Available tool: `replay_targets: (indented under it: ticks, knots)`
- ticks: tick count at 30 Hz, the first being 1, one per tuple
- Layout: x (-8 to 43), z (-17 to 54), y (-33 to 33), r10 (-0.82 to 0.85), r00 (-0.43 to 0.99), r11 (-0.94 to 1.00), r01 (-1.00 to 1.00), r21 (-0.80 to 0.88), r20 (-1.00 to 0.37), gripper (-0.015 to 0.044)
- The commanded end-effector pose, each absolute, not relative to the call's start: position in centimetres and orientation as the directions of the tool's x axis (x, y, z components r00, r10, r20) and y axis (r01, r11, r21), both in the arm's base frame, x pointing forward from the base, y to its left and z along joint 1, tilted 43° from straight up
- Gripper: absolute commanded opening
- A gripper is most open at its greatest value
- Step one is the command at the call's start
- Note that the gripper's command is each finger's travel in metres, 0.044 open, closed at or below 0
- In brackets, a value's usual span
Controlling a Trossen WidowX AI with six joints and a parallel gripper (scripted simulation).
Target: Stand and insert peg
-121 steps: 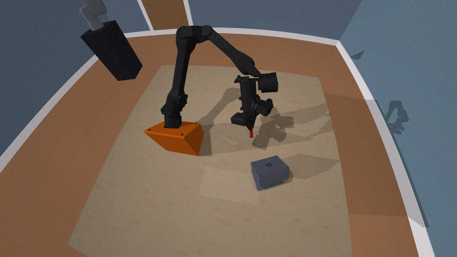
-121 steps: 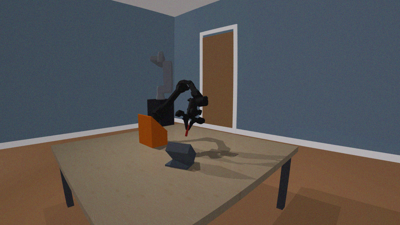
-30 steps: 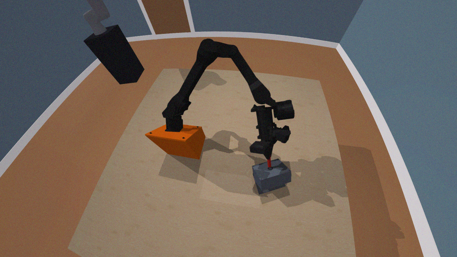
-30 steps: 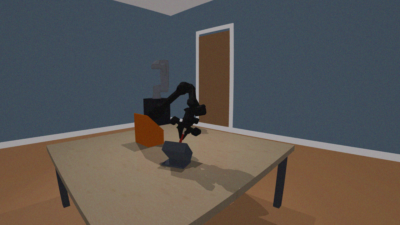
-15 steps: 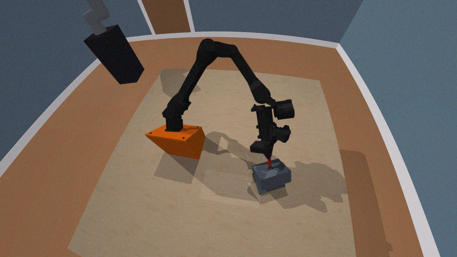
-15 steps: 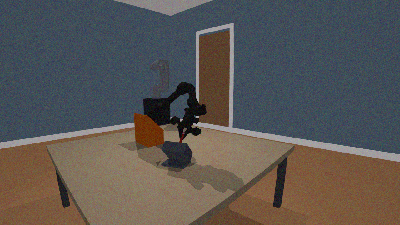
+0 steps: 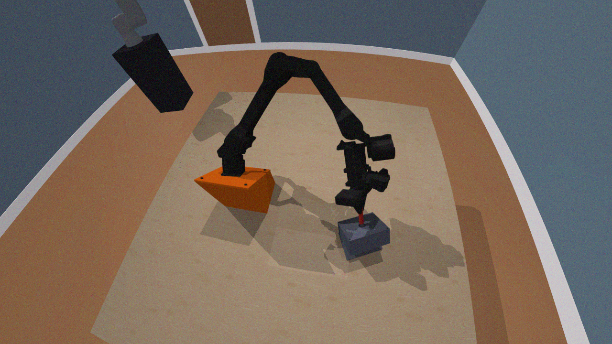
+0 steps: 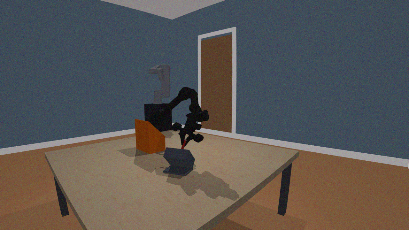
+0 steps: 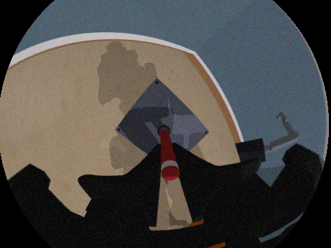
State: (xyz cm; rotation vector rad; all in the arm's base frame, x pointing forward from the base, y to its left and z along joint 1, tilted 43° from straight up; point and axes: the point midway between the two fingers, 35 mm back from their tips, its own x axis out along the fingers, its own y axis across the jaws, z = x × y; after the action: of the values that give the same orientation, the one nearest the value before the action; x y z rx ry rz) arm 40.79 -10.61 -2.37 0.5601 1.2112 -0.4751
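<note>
Red peg [image 9: 167, 148], white band [image 9: 169, 164] near its end, between dark gripper fingers

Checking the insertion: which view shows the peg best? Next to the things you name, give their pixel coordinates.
Wrist: the red peg [image 7: 361, 218] [image 8: 183, 143] [image 9: 167, 148] shows its white band and its lower end at the hole [image 7: 362, 225] [image 9: 163, 129]. Top shows only a short red piece; exterior shows band and red shaft, but small.

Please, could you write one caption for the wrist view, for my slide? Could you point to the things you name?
The gripper [image 9: 167, 146] grips a red peg [image 9: 167, 146] near its white band, plain end at the panel's hole [image 9: 163, 130].
</note>
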Motion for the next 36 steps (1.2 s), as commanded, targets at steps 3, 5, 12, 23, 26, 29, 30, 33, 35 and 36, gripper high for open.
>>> replay_targets:
  ticks: [3, 5, 12, 23, 26, 29, 30, 33, 35, 36]
  knots:
    - [41.1, -2.4, -10.7, -0.046, 0.289, 0.774, 0.616, 0.149, -0.956, 0.0000]
    - [41.1, -2.5, -10.7, -0.046, 0.289, 0.774, 0.616, 0.149, -0.956, 0.0000]
    - [41.3, -2.9, -10.7, -0.046, 0.290, 0.774, 0.616, 0.149, -0.956, 0.0000]
    - [41.5, -3.6, -10.8, -0.046, 0.290, 0.774, 0.615, 0.150, -0.956, 0.0000]
    - [41.6, -3.8, -10.8, -0.046, 0.290, 0.774, 0.615, 0.150, -0.956, 0.0000]
    - [41.6, -4.0, -10.8, -0.046, 0.290, 0.774, 0.615, 0.150, -0.956, 0.0000]
    - [41.7, -4.1, -10.8, -0.046, 0.290, 0.774, 0.615, 0.150, -0.956, 0.0000]
    - [41.7, -4.3, -10.8, -0.046, 0.290, 0.774, 0.615, 0.150, -0.956, 0.0000]
    - [41.8, -4.4, -10.8, -0.046, 0.290, 0.774, 0.615, 0.150, -0.956, 0.0000]
    - [41.8, -4.5, -10.8, -0.046, 0.290, 0.774, 0.615, 0.150, -0.956, 0.0000]
